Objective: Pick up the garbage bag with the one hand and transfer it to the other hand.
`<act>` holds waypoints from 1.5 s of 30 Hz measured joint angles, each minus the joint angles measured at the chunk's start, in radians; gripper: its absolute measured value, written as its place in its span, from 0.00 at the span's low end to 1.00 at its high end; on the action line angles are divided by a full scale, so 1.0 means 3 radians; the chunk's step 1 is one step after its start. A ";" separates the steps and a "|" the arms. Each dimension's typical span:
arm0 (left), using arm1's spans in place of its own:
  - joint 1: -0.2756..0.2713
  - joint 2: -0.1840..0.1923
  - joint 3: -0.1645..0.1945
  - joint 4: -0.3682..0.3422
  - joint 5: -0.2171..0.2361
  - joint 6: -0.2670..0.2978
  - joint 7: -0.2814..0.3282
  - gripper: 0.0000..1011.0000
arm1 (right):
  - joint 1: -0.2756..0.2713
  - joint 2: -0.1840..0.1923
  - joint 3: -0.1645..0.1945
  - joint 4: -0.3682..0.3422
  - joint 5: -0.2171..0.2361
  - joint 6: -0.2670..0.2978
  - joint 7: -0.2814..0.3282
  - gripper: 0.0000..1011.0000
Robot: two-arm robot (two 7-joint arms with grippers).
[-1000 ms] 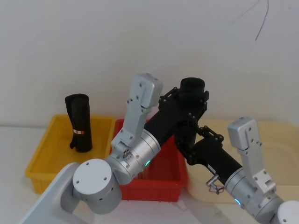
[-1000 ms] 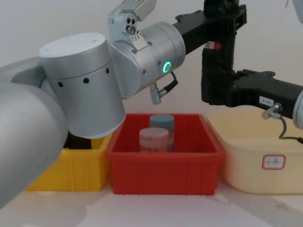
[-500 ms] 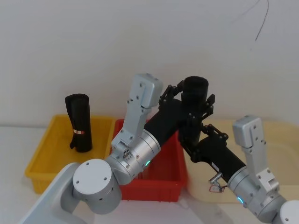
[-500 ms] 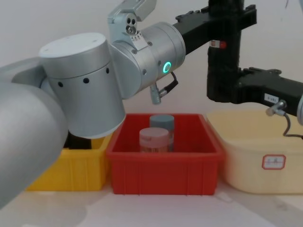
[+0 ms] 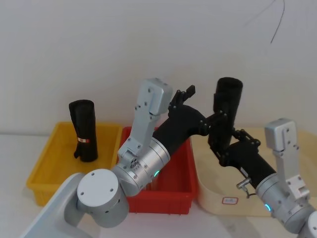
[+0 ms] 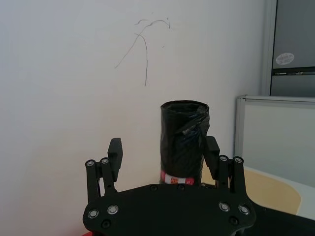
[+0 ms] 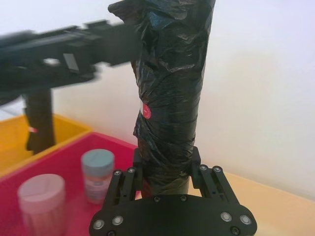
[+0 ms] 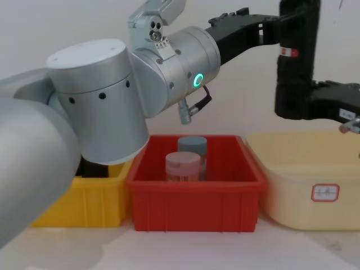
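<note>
Black bag (image 5: 227, 99) stood upright in the right gripper (image 7: 166, 162), jaws clamped on its lower end, above the cream bin (image 8: 292, 169). Left gripper (image 6: 163, 150) jaws were spread wide, flanking the bag; contact unclear.

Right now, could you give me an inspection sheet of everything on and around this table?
Surface: white table, bearing three bins.
Job's things: garbage bag, upright in the air over the cream bin.
Clutter: yellow bin holding a second black roll; red bin holding a pink-lidded jar and a blue-lidded jar.
Hands: right hand shut on the bag's lower end; left hand open, gripping nothing.
Cables: short loop at the left arm's wrist.
Surroundings: white wall with a thin dark scribble.
</note>
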 joint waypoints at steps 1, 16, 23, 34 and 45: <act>0.0000 0.0000 0.0000 0.0000 0.0000 0.0000 0.0000 0.99 | 0.0003 -0.0002 0.0012 0.0008 0.0000 0.0006 -0.0011 0.52; 0.0000 0.0000 0.0000 0.0000 0.0000 0.0000 0.0000 0.99 | 0.0123 -0.0042 0.0286 0.0288 -0.0083 0.0114 -0.0358 0.52; 0.0000 0.0000 0.0000 0.0000 0.0000 0.0000 0.0000 0.99 | 0.0195 -0.0052 0.0400 0.0437 -0.0130 0.0142 -0.0497 0.65; 0.0000 0.0000 0.0000 0.0000 0.0000 0.0000 0.0000 0.99 | 0.0174 -0.0070 0.0476 0.0382 -0.0164 0.0128 -0.0548 0.96; 0.0000 0.0000 0.0000 0.0000 0.0000 0.0000 0.0000 0.99 | 0.0091 -0.0092 0.0489 0.0022 -0.0133 0.0076 -0.0447 0.99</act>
